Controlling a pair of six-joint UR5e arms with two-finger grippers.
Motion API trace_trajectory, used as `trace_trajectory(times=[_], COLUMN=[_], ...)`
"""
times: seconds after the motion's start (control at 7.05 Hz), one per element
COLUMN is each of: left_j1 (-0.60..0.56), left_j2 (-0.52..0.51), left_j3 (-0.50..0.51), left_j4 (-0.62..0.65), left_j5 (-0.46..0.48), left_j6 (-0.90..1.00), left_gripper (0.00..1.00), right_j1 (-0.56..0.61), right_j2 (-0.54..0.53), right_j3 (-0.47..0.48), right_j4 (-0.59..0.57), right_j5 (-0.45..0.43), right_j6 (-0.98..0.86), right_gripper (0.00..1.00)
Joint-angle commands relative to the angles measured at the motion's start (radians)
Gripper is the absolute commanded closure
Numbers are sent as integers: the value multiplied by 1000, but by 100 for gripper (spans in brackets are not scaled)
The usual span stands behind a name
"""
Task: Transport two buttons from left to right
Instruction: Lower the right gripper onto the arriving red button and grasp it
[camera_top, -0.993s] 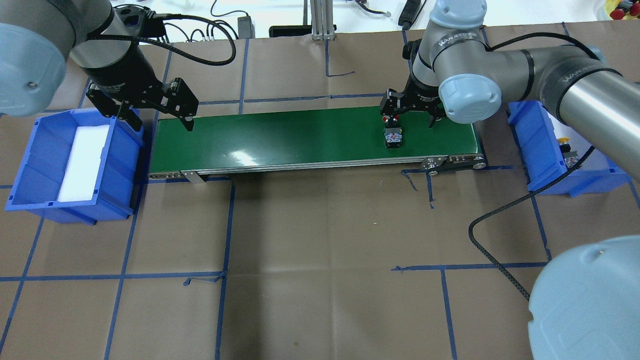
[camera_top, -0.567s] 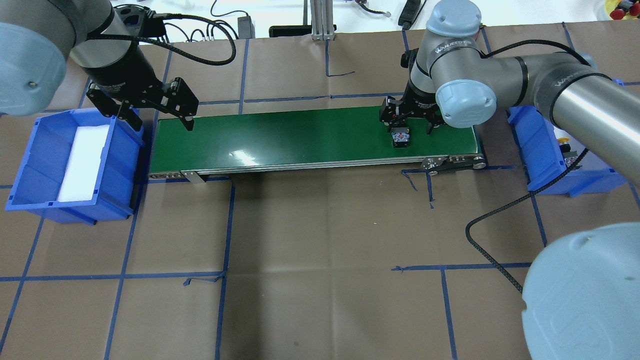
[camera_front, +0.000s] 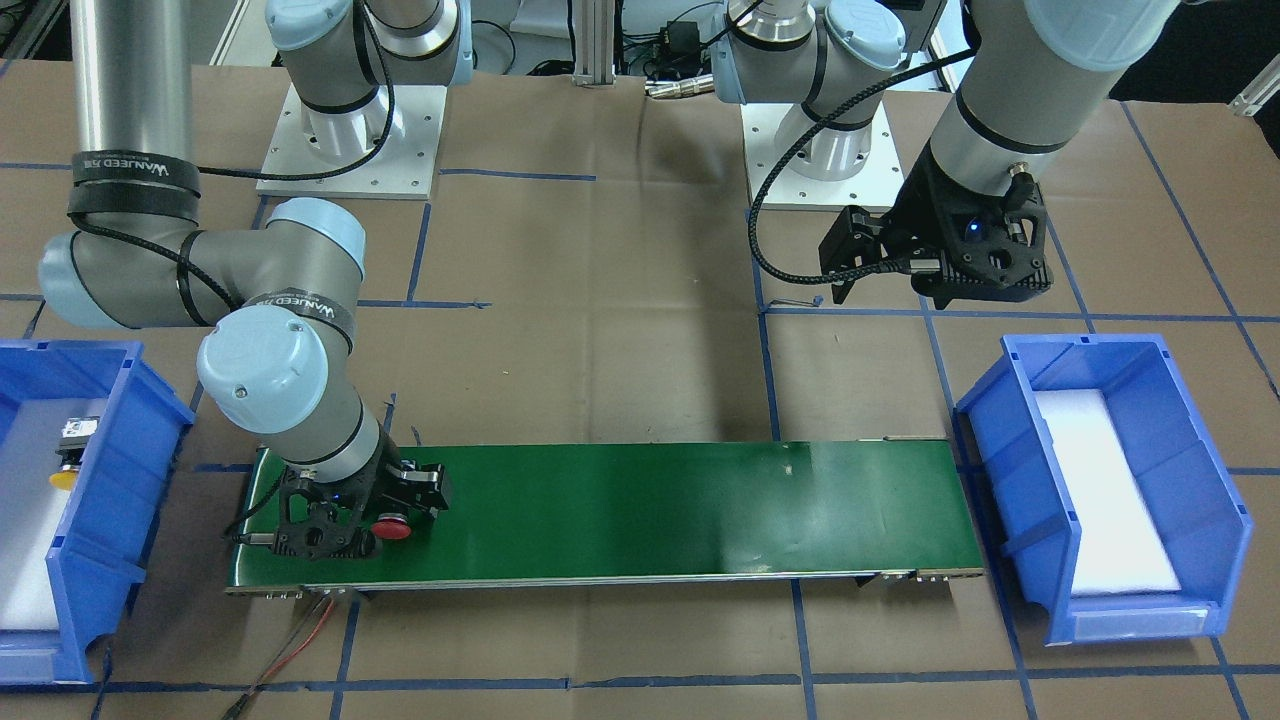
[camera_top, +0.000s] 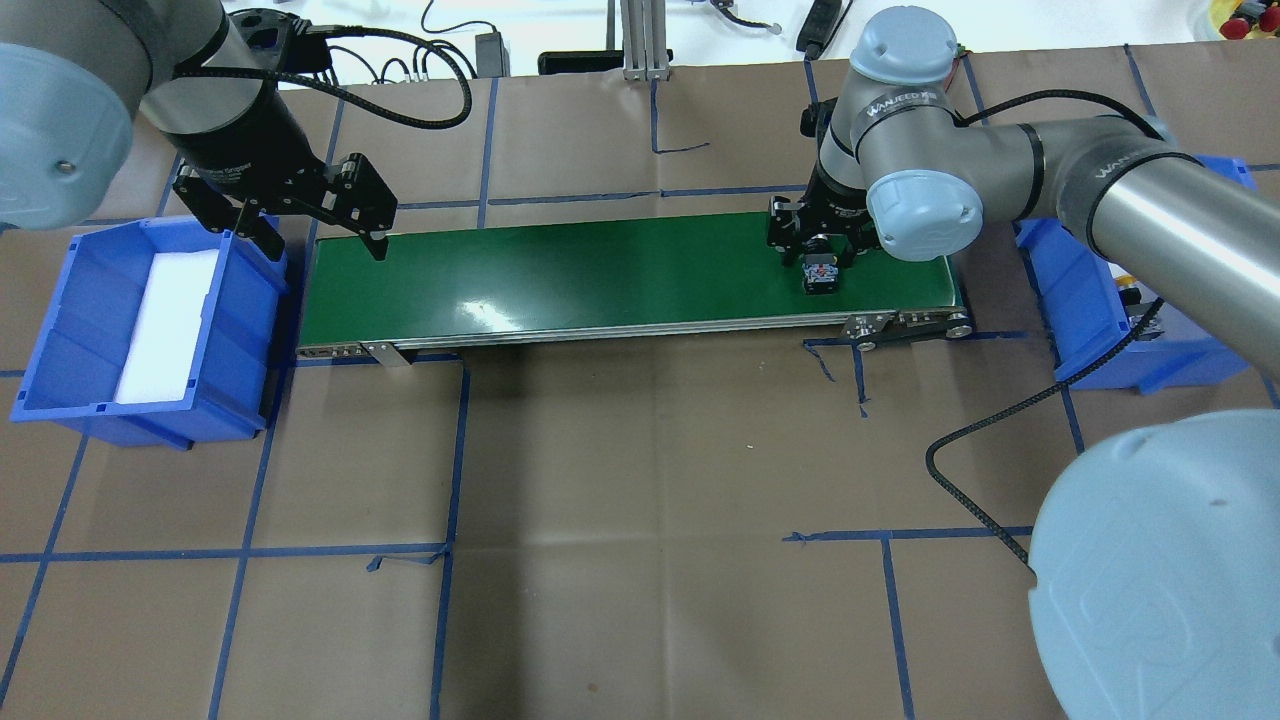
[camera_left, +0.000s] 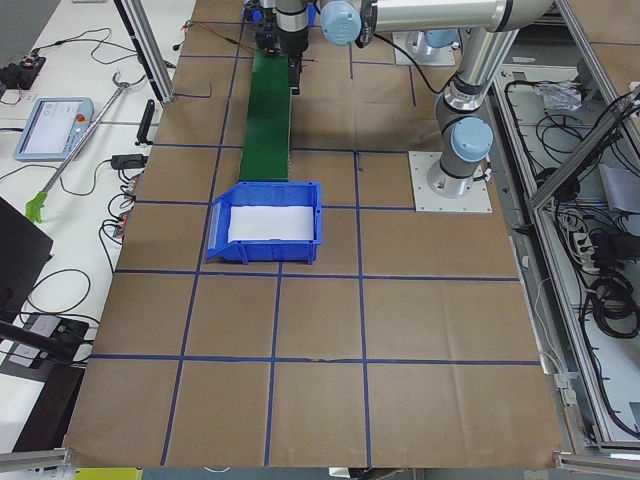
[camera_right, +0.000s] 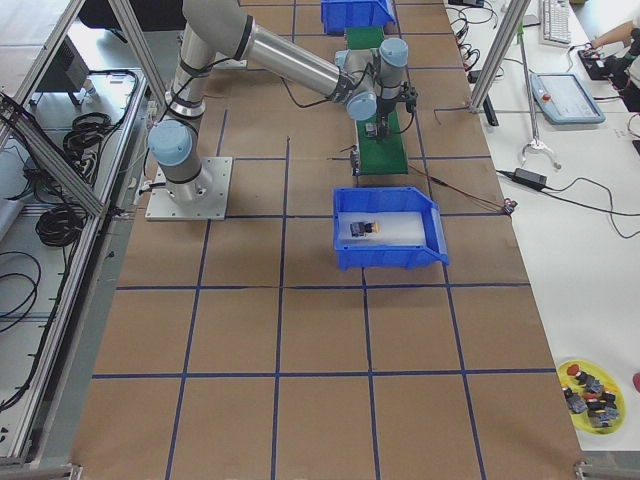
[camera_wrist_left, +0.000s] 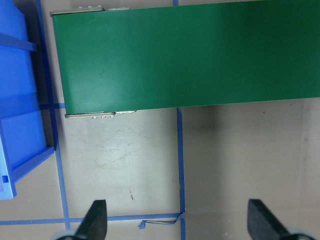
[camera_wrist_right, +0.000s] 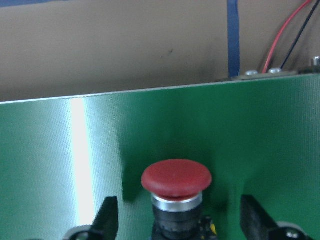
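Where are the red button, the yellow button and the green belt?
red button (camera_wrist_right: 176, 177): right wrist view, on its red cap.
yellow button (camera_front: 64, 479): front-facing view, on its yellow cap.
green belt (camera_top: 600, 270): overhead view, on its bare middle.

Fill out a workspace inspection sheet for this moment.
Surface: brown-papered table with blue tape grid; green belt across it.
Job's things: red button on the belt's right end; yellow button in the right bin; left bin holds only white foam.
Clutter: nothing seen.
Grippers: right gripper open, straddling the red button without touching; left gripper open, empty.
Cables: black cable hangs off the right arm; red and black wires at the belt's end.
Surroundings: teach pendant beside the table.
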Motion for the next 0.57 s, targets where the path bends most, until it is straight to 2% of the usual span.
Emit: trace_trajectory(times=[0.0, 0.14, 0.28, 0.43], left_j1=[0, 0, 0, 0], left_j2=[0, 0, 0, 0], left_j3=[1, 1, 2, 2], left_j4=[0, 0, 0, 0], left_j5=[0, 0, 0, 0], left_j6=[0, 0, 0, 0], left_gripper=[0, 0, 0, 0], right_j1=[-38, -58, -81, -107], right_j2=[-18, -48, -84, -113], right_j3=[-1, -6, -8, -8], right_j4=[32, 111, 156, 157], right_j5=[-15, -21, -21, -21], right_j6=[-37, -37, -54, -118], right_gripper=[51, 91, 96, 97])
